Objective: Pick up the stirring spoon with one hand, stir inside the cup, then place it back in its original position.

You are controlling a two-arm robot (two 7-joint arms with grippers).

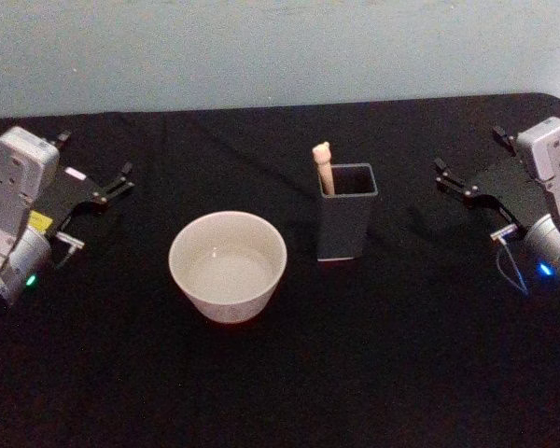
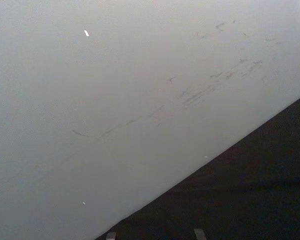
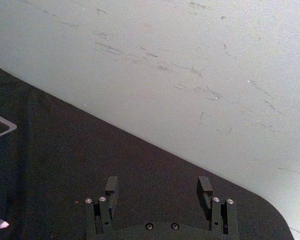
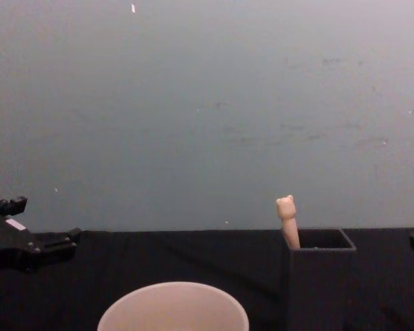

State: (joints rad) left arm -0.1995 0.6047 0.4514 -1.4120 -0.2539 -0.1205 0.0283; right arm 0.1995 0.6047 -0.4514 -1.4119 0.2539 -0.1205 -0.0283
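Slim beige-handled stirring spoon stands in the dark square box holder, right beside the pale round cup. It's probably light, stiff and a bit slippery, so I'd pinch just under the knob. The left gripper and right gripper are off to the sides, all 2 spread open, empty.

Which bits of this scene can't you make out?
Stirring spoon: neck and bowl hidden inside the dark holder, head and chest views.
Cup: head view cannot settle whether it holds liquid; chest view's bottom edge cuts off its base.
Right gripper: cut off by the chest view's right edge.
Left gripper: left wrist view's bottom edge cuts all but its fingertips.
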